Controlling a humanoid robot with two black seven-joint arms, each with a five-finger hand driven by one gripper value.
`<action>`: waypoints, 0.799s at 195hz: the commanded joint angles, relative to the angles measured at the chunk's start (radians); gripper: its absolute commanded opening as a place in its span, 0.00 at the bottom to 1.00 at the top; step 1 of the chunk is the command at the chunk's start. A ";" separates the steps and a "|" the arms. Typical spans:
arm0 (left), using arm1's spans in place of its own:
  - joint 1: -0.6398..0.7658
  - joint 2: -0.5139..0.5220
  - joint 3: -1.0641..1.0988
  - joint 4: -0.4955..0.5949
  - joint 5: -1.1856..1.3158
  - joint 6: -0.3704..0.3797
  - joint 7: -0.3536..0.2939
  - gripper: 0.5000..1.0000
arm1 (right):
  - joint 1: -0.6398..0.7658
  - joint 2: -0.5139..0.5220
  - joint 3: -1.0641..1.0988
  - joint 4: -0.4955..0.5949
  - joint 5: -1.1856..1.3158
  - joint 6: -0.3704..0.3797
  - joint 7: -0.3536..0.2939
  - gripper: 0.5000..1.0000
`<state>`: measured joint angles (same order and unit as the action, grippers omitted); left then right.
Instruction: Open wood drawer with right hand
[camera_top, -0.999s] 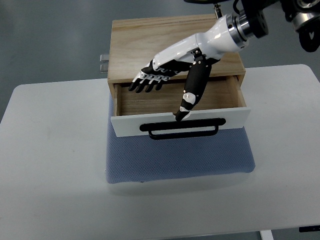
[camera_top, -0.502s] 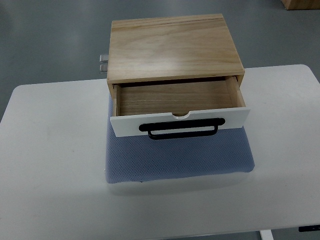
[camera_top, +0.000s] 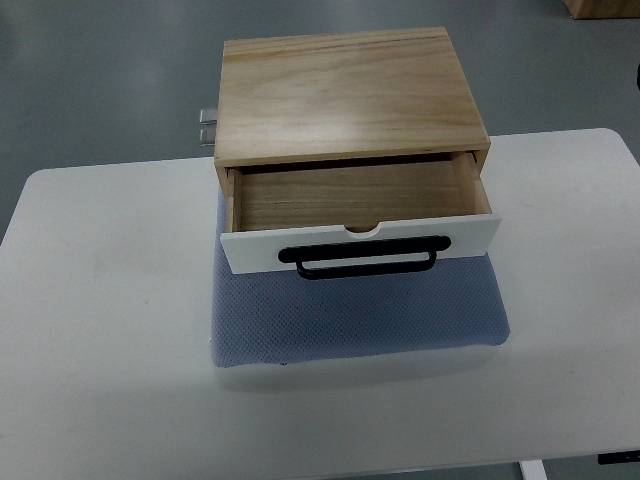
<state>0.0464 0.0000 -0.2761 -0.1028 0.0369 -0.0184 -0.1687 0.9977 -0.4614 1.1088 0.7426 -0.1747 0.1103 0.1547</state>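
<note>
- You had neither robot hand in the frame, so their finger state could not be told.
- Your light wooden box (camera_top: 350, 95) sat on a blue-grey mesh mat (camera_top: 355, 315) on the white table (camera_top: 100, 350).
- Its wooden drawer with white front panel (camera_top: 360, 245) stood pulled out, its inside bare, the black bar handle (camera_top: 365, 262) untouched.

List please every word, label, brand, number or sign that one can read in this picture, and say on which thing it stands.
There is no readable text.
Wooden box: plain wood grain, no print.
Drawer front: plain white, carrying only a black handle.
Blue mat: only a woven texture.
White table: no marks or labels.
</note>
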 joint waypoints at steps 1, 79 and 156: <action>0.000 0.000 0.000 0.000 0.000 0.000 0.000 1.00 | -0.022 0.030 0.022 -0.055 0.000 -0.014 0.002 0.88; 0.000 0.000 0.000 0.000 0.000 0.000 0.000 1.00 | -0.116 0.090 0.016 -0.140 -0.003 0.057 0.031 0.89; 0.000 0.000 0.000 0.000 0.000 0.000 0.000 1.00 | -0.169 0.122 0.002 -0.187 -0.016 0.040 0.072 0.89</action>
<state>0.0460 0.0000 -0.2761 -0.1028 0.0369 -0.0184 -0.1687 0.8393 -0.3444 1.1107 0.5587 -0.1891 0.1546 0.2276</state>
